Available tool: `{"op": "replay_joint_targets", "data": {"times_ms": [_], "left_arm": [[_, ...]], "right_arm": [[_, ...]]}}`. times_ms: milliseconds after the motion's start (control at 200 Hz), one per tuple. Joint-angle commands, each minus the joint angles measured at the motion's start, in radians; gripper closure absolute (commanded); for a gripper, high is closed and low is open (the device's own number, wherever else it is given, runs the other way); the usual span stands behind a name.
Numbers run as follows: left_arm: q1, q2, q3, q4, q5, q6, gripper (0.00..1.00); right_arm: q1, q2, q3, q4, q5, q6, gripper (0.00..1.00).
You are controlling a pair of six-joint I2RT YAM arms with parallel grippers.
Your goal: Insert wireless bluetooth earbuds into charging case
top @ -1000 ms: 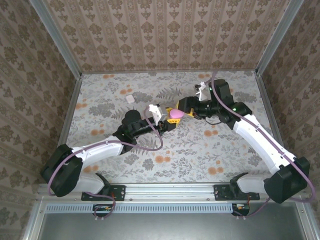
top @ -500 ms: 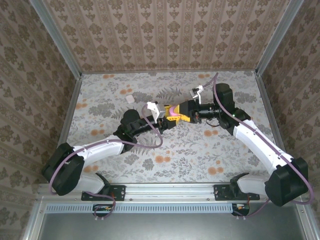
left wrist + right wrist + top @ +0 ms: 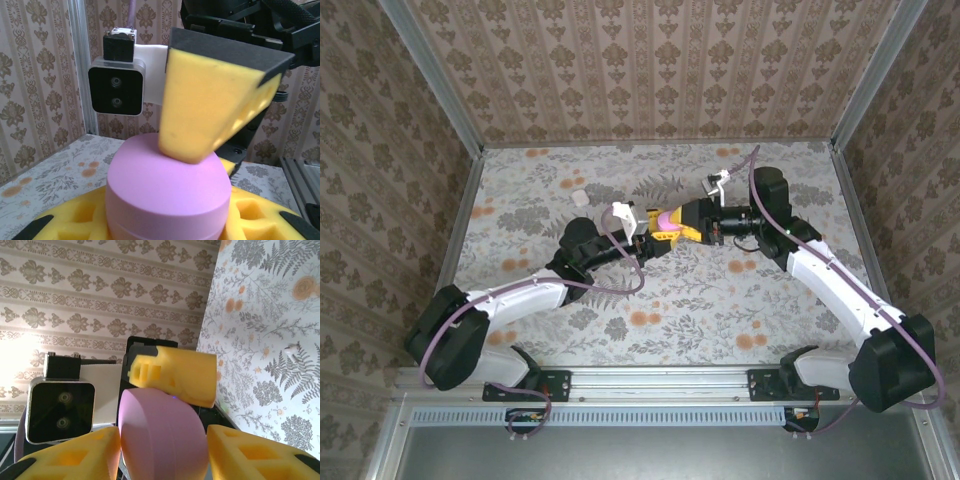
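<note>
**Right gripper (image 3: 676, 222) closes in on the pink round plastic charging case (image 3: 665, 217)**

Top view: a second ago the right gripper's yellow foam fingers were already at the case, on its right. The arm has since shifted a little, and the fingers now flank the case. The left gripper (image 3: 656, 234) reaches the case from its lower left and pinches it, holding it off the flowered tablecloth (image 3: 720, 300). A small white object (image 3: 581, 198), too small to identify, lies on the cloth well to the case's left.

Left wrist view: the left gripper (image 3: 167, 222) has a yellow pad on each side of the case (image 3: 165, 190), clamped on its lower half. One right-gripper finger (image 3: 210, 95) rests its tip on the case's top. The right wrist camera (image 3: 116, 90) sits up and left of the case.

Right wrist view: the right gripper (image 3: 162, 455) straddles the case (image 3: 160, 430). One finger lies against the case, and only a thin dark slit shows beside the other. Whether both fingers press the case cannot be told. A left-gripper finger (image 3: 172, 372) lies across the case's upper edge, and the left wrist camera (image 3: 60, 410) sits to the case's left.
</note>
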Motion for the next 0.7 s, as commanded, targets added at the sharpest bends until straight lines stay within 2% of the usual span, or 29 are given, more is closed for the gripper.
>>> {"op": "replay_joint_targets", "data": {"times_ms": [0, 165, 340, 475, 620, 695], "left_arm": [[0.007, 0.001, 0.026, 0.040, 0.033, -0.015, 0.65], [0.007, 0.000, 0.031, 0.038, 0.036, -0.015, 0.65], [0.008, 0.001, 0.031, 0.029, 0.025, -0.014, 0.64], [0.007, 0.004, 0.036, 0.012, 0.014, -0.008, 0.62], [0.008, 0.000, 0.034, -0.011, 0.001, 0.005, 0.53], [0.007, -0.009, 0.031, -0.048, -0.007, 0.023, 0.42]], "right_arm": [[-0.015, 0.018, -0.026, 0.078, 0.009, 0.063, 0.49], [-0.017, 0.023, -0.035, 0.136, -0.011, 0.098, 0.53], [-0.016, 0.010, -0.035, 0.142, -0.053, 0.098, 0.65], [-0.017, -0.012, -0.036, 0.079, -0.017, 0.057, 0.72], [-0.030, -0.039, -0.053, 0.055, 0.059, 0.037, 0.76], [-0.035, -0.056, -0.066, 0.055, 0.107, 0.036, 0.77]]}}
